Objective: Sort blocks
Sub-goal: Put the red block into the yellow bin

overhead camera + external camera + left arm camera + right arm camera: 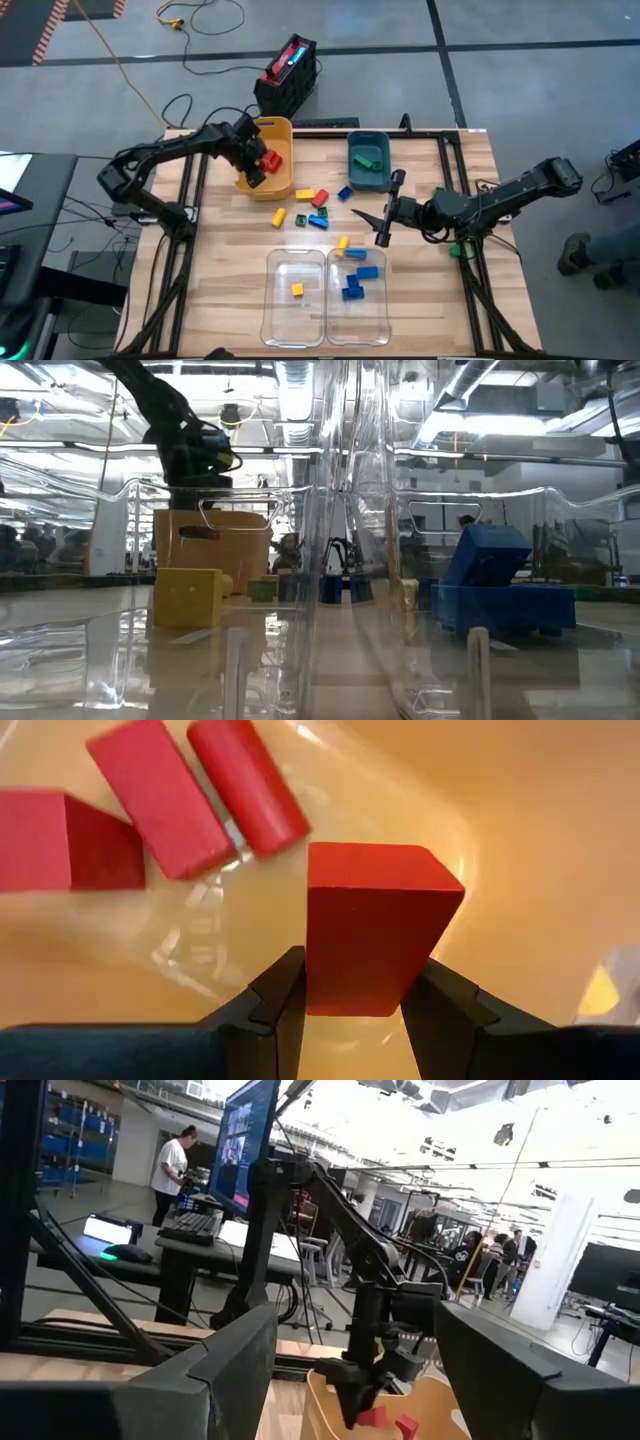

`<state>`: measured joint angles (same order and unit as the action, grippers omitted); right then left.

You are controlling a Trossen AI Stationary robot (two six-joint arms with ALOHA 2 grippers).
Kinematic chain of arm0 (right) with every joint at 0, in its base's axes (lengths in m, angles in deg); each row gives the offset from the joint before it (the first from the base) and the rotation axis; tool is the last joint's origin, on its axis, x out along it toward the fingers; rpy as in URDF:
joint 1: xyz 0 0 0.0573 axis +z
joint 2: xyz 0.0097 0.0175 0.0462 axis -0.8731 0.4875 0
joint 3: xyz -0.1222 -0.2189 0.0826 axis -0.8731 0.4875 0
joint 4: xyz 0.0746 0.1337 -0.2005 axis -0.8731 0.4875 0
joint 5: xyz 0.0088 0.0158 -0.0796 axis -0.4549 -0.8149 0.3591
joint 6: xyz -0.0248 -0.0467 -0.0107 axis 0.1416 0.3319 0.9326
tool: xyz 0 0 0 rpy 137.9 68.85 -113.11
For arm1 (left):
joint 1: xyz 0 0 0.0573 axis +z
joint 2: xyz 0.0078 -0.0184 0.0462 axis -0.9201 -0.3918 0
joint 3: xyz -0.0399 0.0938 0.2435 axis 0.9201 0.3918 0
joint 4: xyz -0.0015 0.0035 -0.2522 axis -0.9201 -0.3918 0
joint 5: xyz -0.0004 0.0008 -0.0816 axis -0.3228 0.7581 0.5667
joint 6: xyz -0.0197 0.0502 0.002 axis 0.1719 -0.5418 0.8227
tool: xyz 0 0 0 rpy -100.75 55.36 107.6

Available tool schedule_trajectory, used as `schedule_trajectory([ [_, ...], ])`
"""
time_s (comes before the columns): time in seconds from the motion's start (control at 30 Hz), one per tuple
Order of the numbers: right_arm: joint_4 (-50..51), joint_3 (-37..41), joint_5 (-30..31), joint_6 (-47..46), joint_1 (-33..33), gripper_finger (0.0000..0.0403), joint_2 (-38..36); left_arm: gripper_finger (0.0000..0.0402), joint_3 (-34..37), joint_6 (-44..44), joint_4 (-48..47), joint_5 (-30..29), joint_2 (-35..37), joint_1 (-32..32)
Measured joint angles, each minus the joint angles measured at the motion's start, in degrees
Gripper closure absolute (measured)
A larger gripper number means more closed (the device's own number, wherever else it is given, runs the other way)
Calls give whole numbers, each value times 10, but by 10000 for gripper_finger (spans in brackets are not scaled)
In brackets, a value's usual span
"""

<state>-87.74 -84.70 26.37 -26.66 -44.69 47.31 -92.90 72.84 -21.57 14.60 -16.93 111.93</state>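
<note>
A: Risk check. The left gripper [350,1005] hangs over the yellow plastic bin [285,128], its fingers clamped on a red rectangular plastic block [375,925]. The hold sits low on the block, with most of it standing clear of the fingertips. I judge that a jolt could tip it out early, or a release too near the rim could send it onto the wooden table [230,280].

B: And the bin floor?

A: Three more red blocks [160,795] lie there loose, two side by side. A dropped block may bounce off them and settle on edge. Harmless, I think, provided it stays inside.

B: The block itself?

A: Smooth faces, sharp corners, no studs visible from the wrist. Seemingly rigid, so no squeeze damage expected.

B: Right arm?

A: The right gripper [385,222] waits near table centre, fingers spread apart and holding nothing, beside the teal plastic bin [368,145]. Loose mixed-colour blocks [312,205] lie between the bins, and blue blocks [357,278] sit in a clear plastic tray [372,325].
</note>
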Motion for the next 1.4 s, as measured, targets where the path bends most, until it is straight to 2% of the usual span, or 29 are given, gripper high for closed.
schedule_trajectory([
  [0.37,0,0,0,0,-1,117,0,267,0,-20,-45,-2,-1,0],
  [0.63,7,0,0,-1,-1,117,0,193,0,-23,-43,-4,-1,0],
  [0.73,7,0,0,-1,-1,117,0,179,-2,-23,-45,-6,-1,0],
  [0.9,7,0,1,-2,-1,117,0,176,-34,-24,-42,-68,12,-7],
  [1.0,9,0,17,1,4,117,0,176,-50,-23,-19,-129,37,-29],
  [1.17,19,0,64,13,12,117,0,176,-51,-58,60,-189,102,-95],
  [1.3,38,0,65,10,12,117,0,176,-51,-93,119,-198,152,-148],
  [1.4,48,0,65,-18,6,117,0,176,-51,-71,136,-197,174,-174],
])
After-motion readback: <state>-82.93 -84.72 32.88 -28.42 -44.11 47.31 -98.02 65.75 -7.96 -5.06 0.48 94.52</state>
